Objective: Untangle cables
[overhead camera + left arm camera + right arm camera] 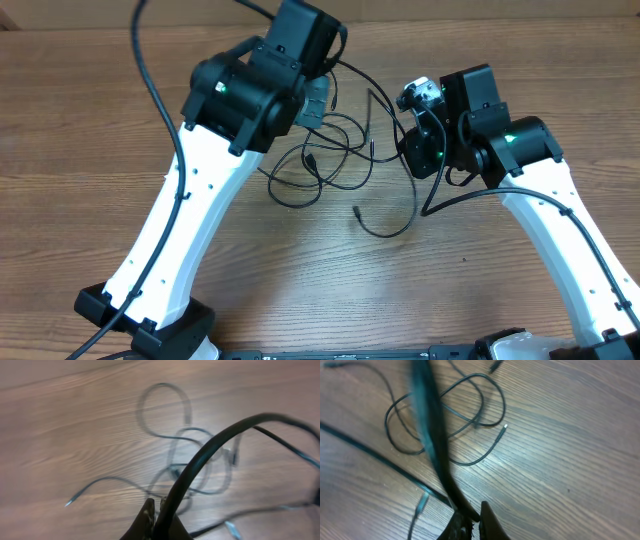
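close in, the left gripper [154, 506] had its jaws pinched shut on a raised strand of the cables [318, 160], and the right gripper [475, 513] clamped a strand likewise. beyond them, the rest lay in loose overlapping loops on the wooden table [300, 290], between both arms.

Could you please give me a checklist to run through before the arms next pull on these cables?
1. Left gripper shut on a strand of the cables: ok.
2. Right gripper shut on a strand: ok.
3. Both grippers on the same cable: cannot tell.
4. Loops on the table free of crossings: not ok, several overlap.
5. Loose plug end lying outside the loops: ok.
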Robot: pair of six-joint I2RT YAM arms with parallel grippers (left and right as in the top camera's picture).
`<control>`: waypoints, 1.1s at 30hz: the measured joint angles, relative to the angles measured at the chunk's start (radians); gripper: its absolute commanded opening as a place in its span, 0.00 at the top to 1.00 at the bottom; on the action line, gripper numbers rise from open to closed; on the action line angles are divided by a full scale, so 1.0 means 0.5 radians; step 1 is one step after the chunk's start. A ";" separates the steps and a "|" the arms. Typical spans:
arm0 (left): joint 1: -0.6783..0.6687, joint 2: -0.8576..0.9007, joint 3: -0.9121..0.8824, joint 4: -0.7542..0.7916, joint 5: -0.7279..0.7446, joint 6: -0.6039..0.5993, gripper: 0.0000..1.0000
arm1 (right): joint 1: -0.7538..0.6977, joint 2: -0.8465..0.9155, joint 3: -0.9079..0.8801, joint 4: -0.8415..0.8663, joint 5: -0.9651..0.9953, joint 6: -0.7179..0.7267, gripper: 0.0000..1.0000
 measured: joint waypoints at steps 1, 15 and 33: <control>0.024 0.000 0.000 -0.021 -0.045 -0.040 0.96 | -0.020 0.000 0.000 0.001 0.008 0.039 0.96; 0.262 -0.004 0.000 -0.146 -0.150 -0.307 0.96 | -0.626 0.001 0.005 0.000 0.132 0.786 0.93; 0.224 -0.004 0.002 0.135 1.017 0.210 0.96 | -0.252 0.001 0.005 0.197 -0.667 0.105 0.54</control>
